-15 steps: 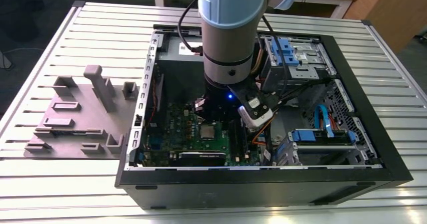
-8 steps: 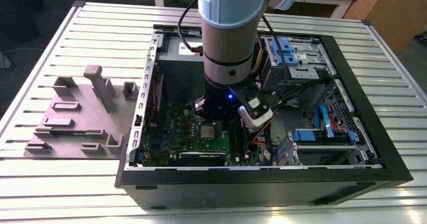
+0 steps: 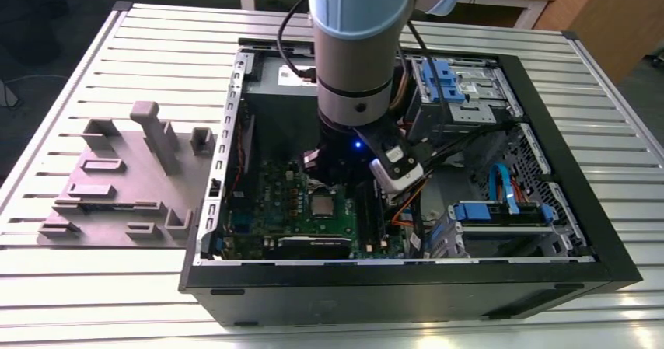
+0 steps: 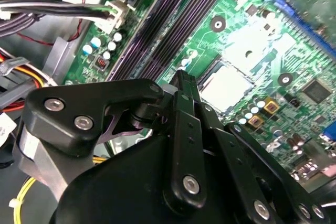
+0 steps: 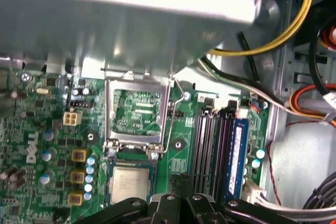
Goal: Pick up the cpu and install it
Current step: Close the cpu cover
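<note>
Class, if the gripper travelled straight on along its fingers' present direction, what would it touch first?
The gripper would probably meet the motherboard first, on the strip between the seated cpu and the memory slots; depth is unclear, so a slot's edge is possible.

My arm [image 3: 358, 46] is a thick silver tube with a pale blue cap and a dark ring lower down. A small blue light [image 3: 358, 143] glows at my black wrist, beside a white camera block [image 3: 400, 166]. My claw [image 4: 181, 77] is matte black links pinned with silver screws [image 4: 84, 123].
</note>
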